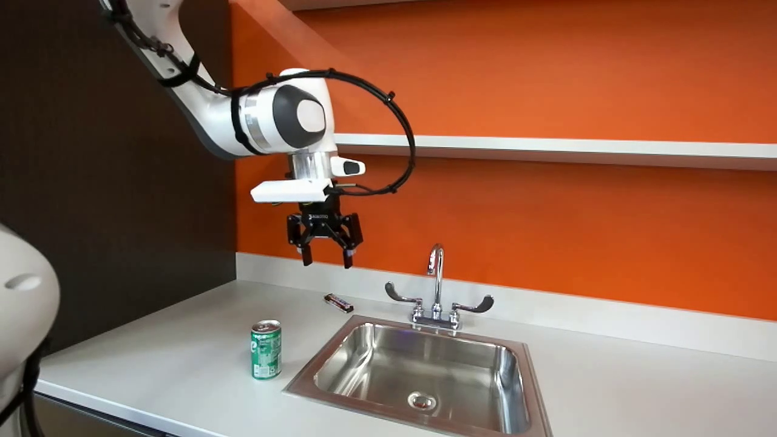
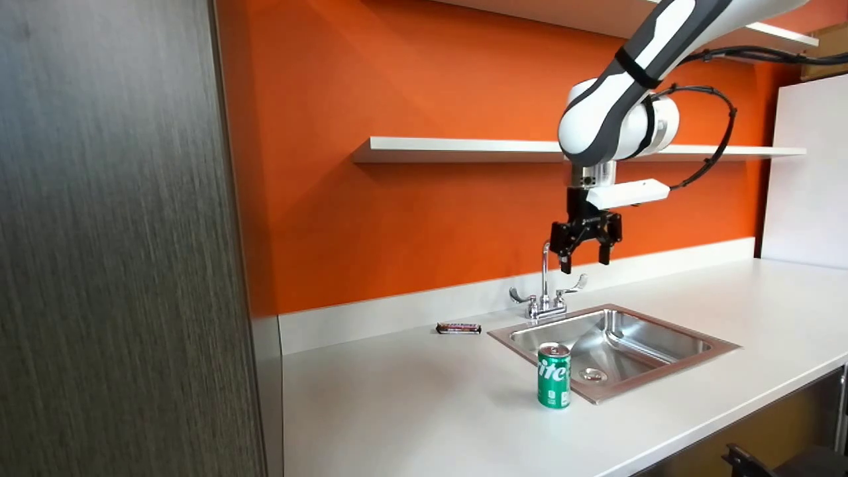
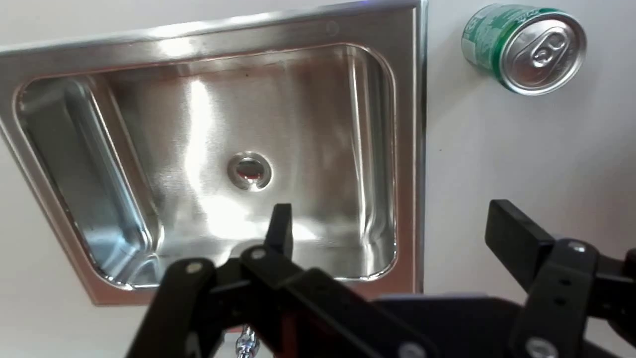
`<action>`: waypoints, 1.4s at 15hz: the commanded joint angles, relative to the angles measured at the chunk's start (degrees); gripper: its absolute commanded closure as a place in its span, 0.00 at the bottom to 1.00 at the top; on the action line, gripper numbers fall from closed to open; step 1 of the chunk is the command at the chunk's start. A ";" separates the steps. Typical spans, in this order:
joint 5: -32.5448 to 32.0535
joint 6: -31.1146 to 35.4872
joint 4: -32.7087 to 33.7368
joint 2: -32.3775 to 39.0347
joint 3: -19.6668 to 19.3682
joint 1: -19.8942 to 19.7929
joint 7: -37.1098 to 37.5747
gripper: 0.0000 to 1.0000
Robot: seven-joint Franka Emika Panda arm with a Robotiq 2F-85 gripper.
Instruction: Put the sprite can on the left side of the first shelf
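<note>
Wrist view, sprite can (image 3: 526, 52): upright on the desk (image 2: 397, 411), near the sink (image 3: 414, 174) but not touching it, with silvery top up.
Can wall: likely smooth and thin; best pinched squarely across the upper half, firmly yet short of denting, leaving the base free for setting down.
Can lettering: large white "ite" legible in an exterior view, in keeping with Sprite; smaller pale print too fine to read.
Reach for the can: probably the step in hand; best begun by centring over the silvery top, then straight down, to avoid clipping and tipping it.
Gripper (image 1: 328, 260): pointing down well above the desk, with jaws wide apart and empty; pale lettering on the black body, too small to read surely.
Wrapped bar (image 2: 458, 328): near the sink's rear corner, likely out of the path; printed wrapper without readable brand.
First shelf (image 2: 464, 151): high above the desk, with left end visible in an exterior view; calls for a lift over the front edge, keeping the can vertical and minding the higher shelf (image 2: 782, 34) overhead, then gentle lowering before release.
</note>
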 commanded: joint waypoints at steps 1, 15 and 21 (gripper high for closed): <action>1.93 -3.25 -3.72 -6.10 0.28 0.64 -1.97 0.00; 0.98 -8.86 -15.37 -17.43 1.99 1.85 -1.71 0.00; 1.11 -11.89 -14.44 -16.24 3.73 4.41 -2.05 0.00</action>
